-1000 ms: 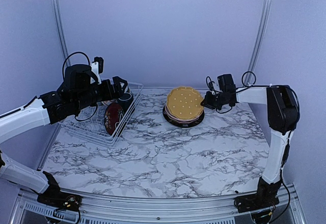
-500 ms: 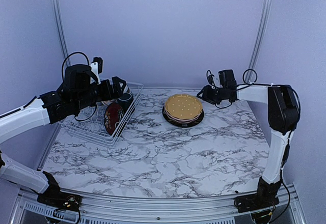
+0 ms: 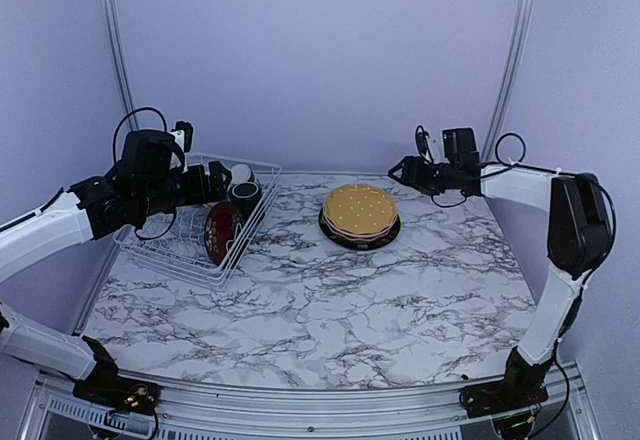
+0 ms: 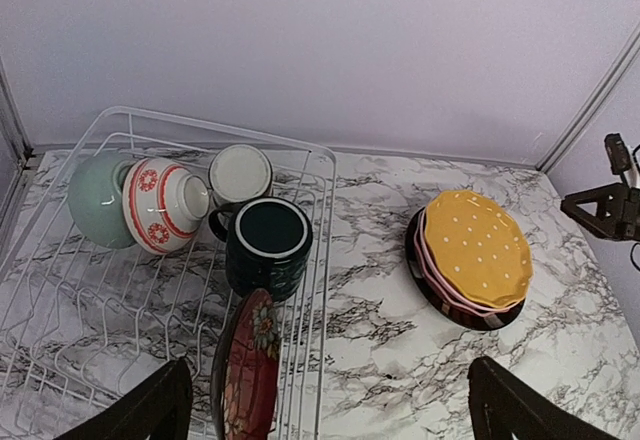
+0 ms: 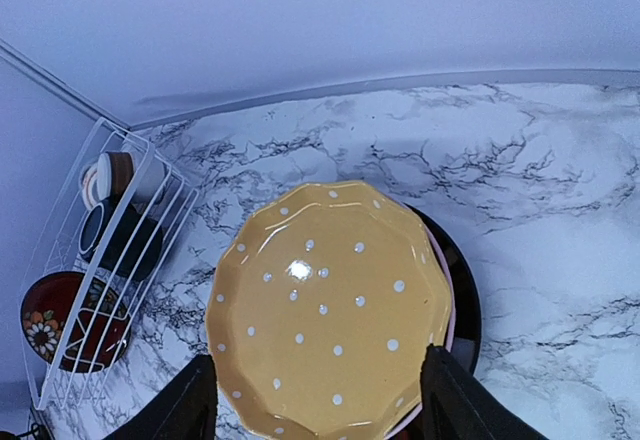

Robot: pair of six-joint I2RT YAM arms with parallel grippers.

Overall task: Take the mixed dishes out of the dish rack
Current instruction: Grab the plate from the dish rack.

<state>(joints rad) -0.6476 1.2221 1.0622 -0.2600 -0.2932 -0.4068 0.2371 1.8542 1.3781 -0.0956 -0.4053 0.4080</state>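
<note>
Between rack (image 3: 252, 222) and plate stack (image 3: 360, 212) lies bare marble (image 3: 330, 295); left gripper (image 3: 215, 182) over rack, right gripper (image 3: 398, 170) past stack, both gape empty

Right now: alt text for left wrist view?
A wire dish rack holds a pale green bowl, a red-patterned white bowl, a small white cup, a dark teal mug and a dark red floral plate on edge. Beside it on the marble table sits a plate stack topped by a dotted orange-yellow plate. The left end effector frames the bottom, open.

We see yellow plate (image 5: 330, 355) topping stack (image 5: 463, 305) | our fingers (image 5: 190, 405) spread, empty | rack (image 5: 165, 222) left: mug (image 5: 115, 240), red plate (image 5: 62, 325)
</note>
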